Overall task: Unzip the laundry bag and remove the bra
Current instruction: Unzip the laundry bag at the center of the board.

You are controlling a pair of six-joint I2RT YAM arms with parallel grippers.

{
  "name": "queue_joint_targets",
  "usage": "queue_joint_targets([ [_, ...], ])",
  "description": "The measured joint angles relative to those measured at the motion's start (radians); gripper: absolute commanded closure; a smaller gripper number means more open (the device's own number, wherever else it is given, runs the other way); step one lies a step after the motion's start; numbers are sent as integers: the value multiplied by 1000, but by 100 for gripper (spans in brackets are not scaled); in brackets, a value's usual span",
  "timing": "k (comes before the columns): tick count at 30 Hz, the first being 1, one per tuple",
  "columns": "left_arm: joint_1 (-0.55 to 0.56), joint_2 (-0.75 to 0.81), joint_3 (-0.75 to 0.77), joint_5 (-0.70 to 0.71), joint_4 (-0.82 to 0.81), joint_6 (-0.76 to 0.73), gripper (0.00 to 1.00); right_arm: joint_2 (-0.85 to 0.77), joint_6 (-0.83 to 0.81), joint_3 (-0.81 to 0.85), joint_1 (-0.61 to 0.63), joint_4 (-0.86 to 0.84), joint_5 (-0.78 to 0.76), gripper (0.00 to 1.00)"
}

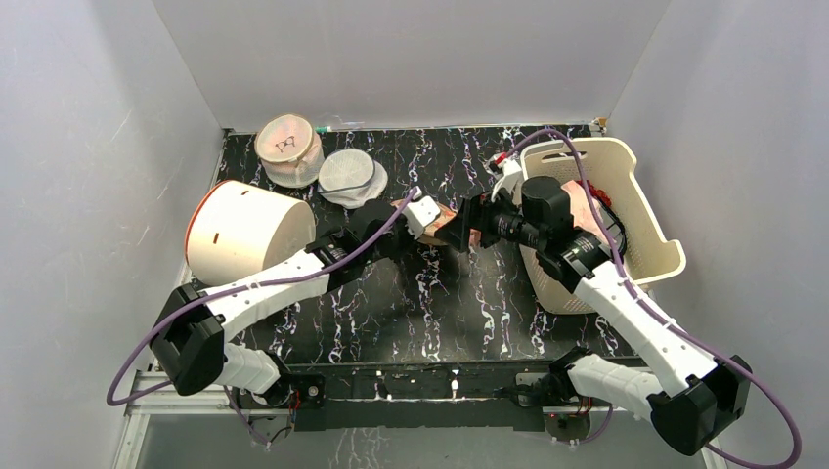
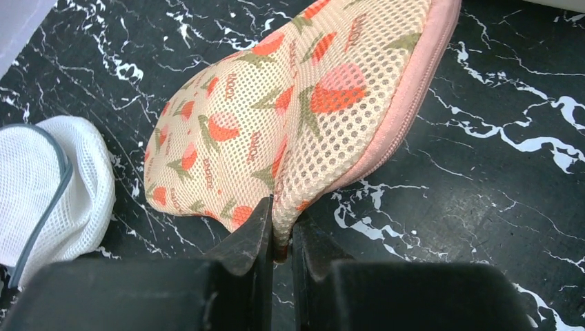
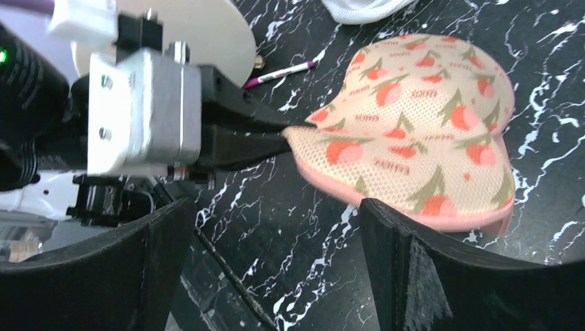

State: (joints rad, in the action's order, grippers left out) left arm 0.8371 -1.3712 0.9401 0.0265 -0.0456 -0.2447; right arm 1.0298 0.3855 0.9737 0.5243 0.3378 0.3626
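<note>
Left wrist: laundry bag [image 2: 296, 103] corner in left gripper [image 2: 281, 229]

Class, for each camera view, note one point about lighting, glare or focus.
Top external: even light, no strong glare, laundry bag small. Left wrist: bag mesh sharp, left end effector dark, featureless. Right wrist: bag sharp, right end effector a soft black foreground.

White mesh pouch [image 1: 352, 176], pink pouch [image 1: 288, 149], cream basket [image 1: 651, 227], marbled black table [image 1: 440, 303].
</note>
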Motion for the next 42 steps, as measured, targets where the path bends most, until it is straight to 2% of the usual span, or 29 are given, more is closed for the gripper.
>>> queue_joint_targets([
  [2,-11,0,1,-3,6,14,99,3,-18,3,0,6,29,26],
  [4,-18,0,1,-10,5,29,99,5,-25,-2,0,8,63,27],
  [9,-23,0,1,-26,-1,59,100,3,0,-51,1,-4,73,12],
  [18,-24,0,1,-90,-3,69,100,54,266,-153,1,-110,-87,12],
  [22,-24,14,-25,-176,-31,45,100,122,367,-153,1,-183,-110,23],
  [23,-25,21,-34,-201,-32,34,100,130,382,-153,1,-196,-110,33],
  [25,-28,31,-51,-248,-33,14,98,162,399,-151,-1,-217,-106,63],
  [27,-28,35,-58,-285,-28,-3,79,180,403,-150,-3,-232,-97,82],
  [28,-28,35,-58,-294,-28,-12,73,189,414,-147,-3,-238,-86,86],
  [32,-28,37,-58,-306,-27,-36,56,200,425,-138,-2,-239,-75,93],
  [37,-28,40,-67,-317,-29,-77,51,184,433,-138,-3,-231,-81,94],
  [39,-28,40,-73,-319,-28,-94,54,164,434,-138,-4,-226,-86,94],
  [40,-28,40,-74,-319,-29,-99,58,154,434,-138,-4,-225,-88,94],
  [42,-28,41,-74,-316,-32,-108,74,138,433,-138,-8,-223,-88,94],
])
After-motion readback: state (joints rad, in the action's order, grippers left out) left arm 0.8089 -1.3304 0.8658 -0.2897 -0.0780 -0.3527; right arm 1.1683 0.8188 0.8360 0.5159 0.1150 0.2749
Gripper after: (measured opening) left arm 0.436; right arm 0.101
